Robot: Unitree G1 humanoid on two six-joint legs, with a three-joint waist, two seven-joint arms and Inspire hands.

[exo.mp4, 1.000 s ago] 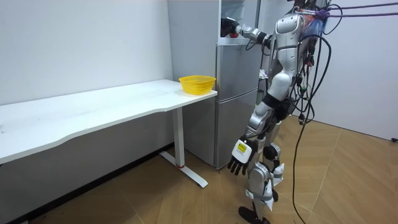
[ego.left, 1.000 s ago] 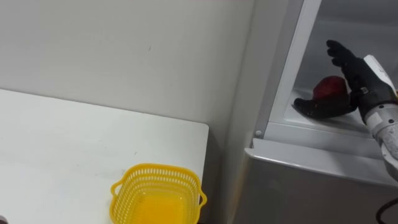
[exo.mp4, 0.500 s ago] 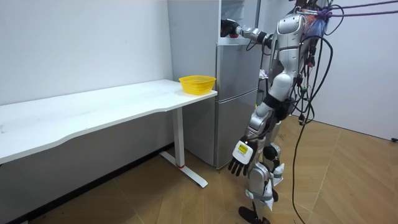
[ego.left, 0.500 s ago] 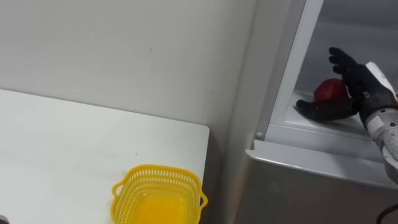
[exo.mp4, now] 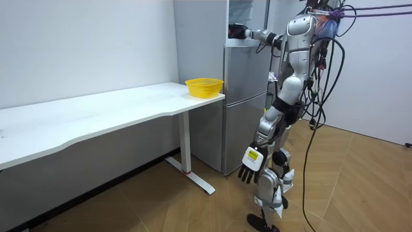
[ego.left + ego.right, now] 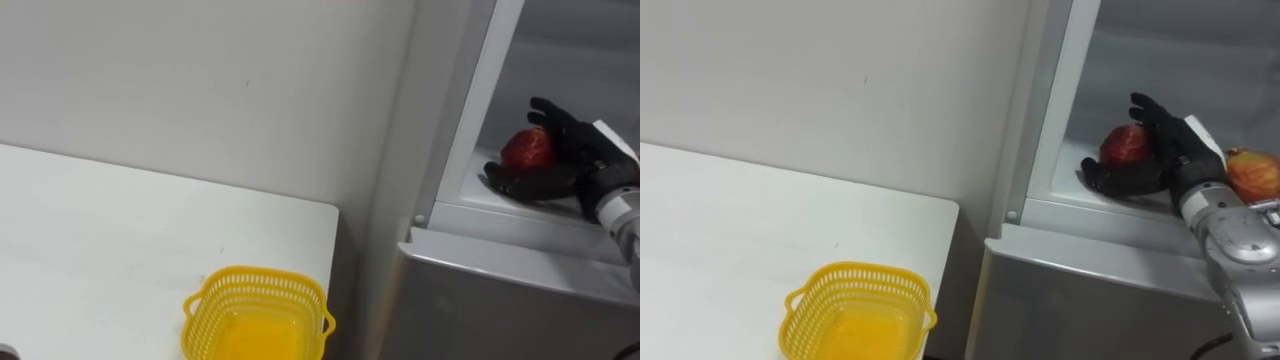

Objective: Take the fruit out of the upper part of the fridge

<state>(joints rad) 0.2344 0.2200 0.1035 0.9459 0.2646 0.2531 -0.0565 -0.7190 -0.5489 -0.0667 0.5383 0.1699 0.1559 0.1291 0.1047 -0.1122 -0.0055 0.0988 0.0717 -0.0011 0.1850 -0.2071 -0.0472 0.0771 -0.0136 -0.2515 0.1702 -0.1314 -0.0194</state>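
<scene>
1. Robot stands at fridge (image 6: 470, 120), next to the bench end. Upper compartment is open, shelf about shoulder ht, so no bend needed.
2. R hand (image 6: 572, 160) is inside upper compartment, arm out nearly level.
3. Apple (image 6: 527, 148), red, sits on upper shelf near front edge, betw. thumb and fingers (image 6: 548, 108). Thumb lies low in front; fingers curve up behind and over. A cupping wrap suits a round thing that would roll out of a pinch.
4. Apple looks to rest on shelf; not yet lifted, far as can be told. Grip prob. light.
5. 2nd fruit (image 6: 1252, 172), red-yellow, lies just beside the wrist on robot's R. Risk: knocked on pull-out.
6. L hand (image 5: 248, 169) hangs by thigh, fingers loose, idle; one hand is enough for one apple.
7. Yellow basket (image 6: 250, 272), empty, at bench (image 6: 100, 230) corner nearest fridge. Prob. the drop spot, a short swing L from shelf.
8. Next, my read: firm up grip, lift over shelf lip, draw straight out.
</scene>
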